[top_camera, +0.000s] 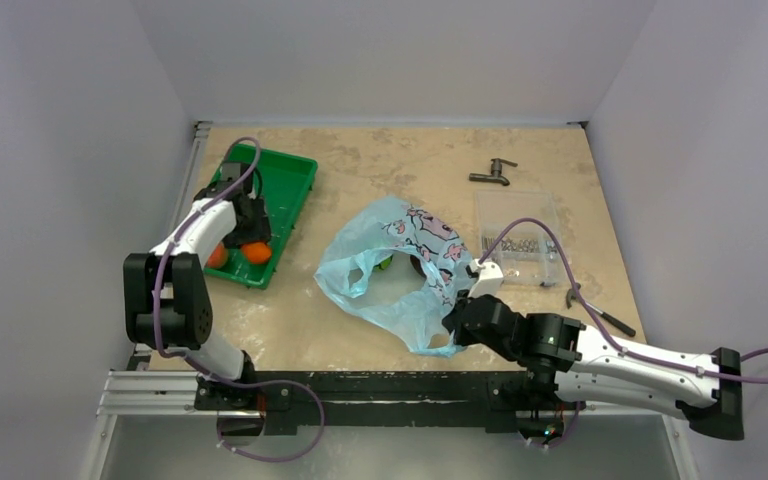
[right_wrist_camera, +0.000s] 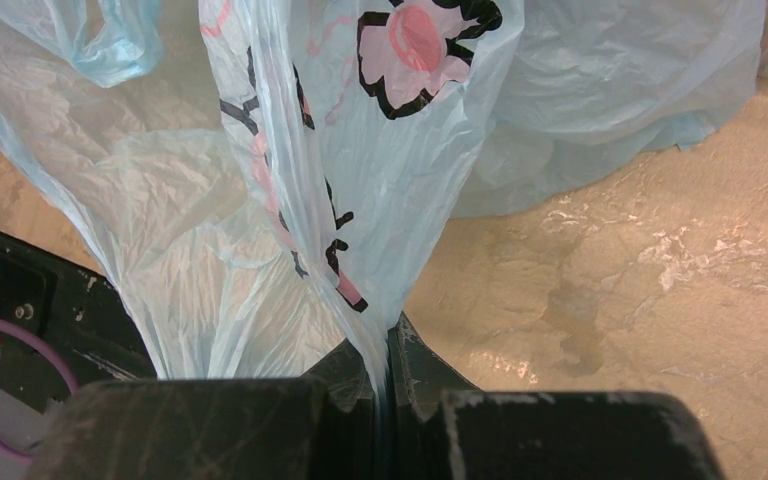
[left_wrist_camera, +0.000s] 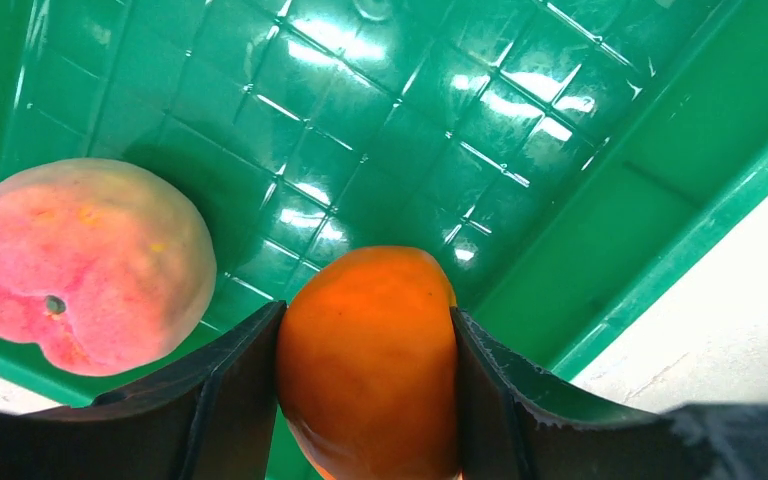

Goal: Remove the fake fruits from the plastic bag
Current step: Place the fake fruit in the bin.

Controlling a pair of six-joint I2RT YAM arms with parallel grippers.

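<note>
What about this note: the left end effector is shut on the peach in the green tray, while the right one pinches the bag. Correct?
One slip: the left end effector is shut on the orange fruit; the peach lies free beside it in the green tray, as the left wrist view shows. The right end effector does pinch the bag.

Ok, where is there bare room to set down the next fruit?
The green tray is bare in its far half, beyond the left gripper. Its near end is crowded: peach and orange sit there. Bare table also lies between tray and bag.
</note>
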